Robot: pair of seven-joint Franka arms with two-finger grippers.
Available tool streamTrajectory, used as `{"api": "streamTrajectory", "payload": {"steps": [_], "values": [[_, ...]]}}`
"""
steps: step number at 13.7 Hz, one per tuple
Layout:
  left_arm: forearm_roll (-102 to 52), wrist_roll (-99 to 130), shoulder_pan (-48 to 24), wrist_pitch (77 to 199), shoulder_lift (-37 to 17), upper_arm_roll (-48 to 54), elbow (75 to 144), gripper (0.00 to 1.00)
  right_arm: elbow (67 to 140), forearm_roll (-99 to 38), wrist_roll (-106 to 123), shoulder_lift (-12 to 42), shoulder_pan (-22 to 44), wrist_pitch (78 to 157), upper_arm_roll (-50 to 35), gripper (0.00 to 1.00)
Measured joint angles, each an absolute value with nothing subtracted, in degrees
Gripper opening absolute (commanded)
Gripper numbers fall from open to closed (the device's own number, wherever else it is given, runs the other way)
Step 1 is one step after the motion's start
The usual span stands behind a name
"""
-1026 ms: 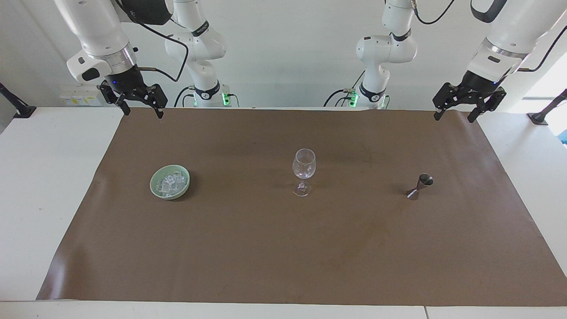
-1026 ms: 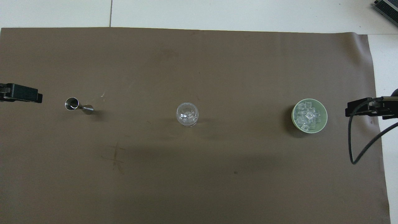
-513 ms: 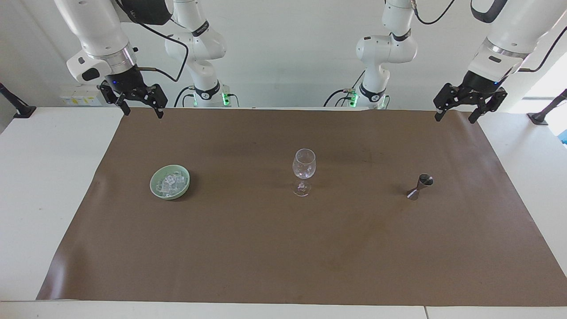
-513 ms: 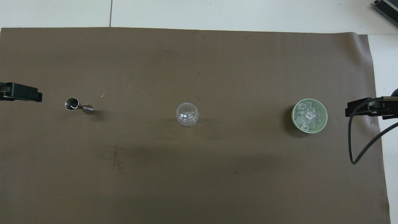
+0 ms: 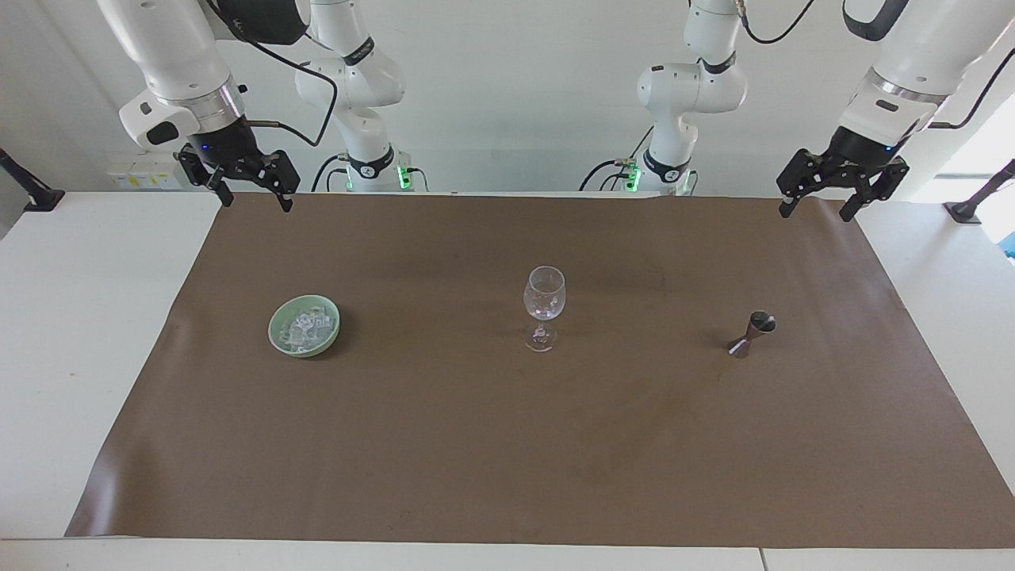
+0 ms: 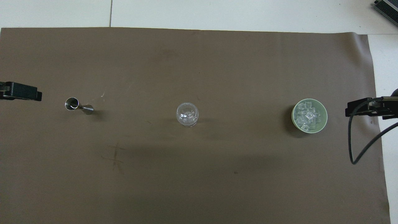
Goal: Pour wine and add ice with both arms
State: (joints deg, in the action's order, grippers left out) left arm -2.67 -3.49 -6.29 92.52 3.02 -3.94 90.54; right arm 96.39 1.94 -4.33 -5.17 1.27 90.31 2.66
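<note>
Both idle: left hand (image 5: pixel 820 197) and right hand (image 5: pixel 252 185) spread wide, empty. Ice (image 5: pixel 305 324) in green bowl (image 5: pixel 277 329) beside wine glass (image 5: pixel 544 295); jigger (image 5: pixel 752 334) flanking. Descend centred, pinch gently.

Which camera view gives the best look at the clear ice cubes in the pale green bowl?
The overhead view: it looks straight into the pale green bowl, separating the clear ice cubes. The facing view shows them slantwise, as one glassy heap.

Opposed high views — shared tabletop
</note>
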Motion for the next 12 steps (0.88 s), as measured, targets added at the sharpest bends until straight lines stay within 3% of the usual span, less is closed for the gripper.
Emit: {"api": "streamTrajectory", "payload": {"steps": [7,12], "values": [[-2.8,-3.5,-6.3,92.1,1.9,-3.6,89.3,1.0,96.4,1.9,-4.3,-5.2,1.3,90.3,2.7,1.0],[-4.0,-3.4,-6.3,88.5,-5.0,-4.1,81.0,1.0,96.4,1.9,-4.3,-5.2,1.3,90.3,2.7,1.0]]}}
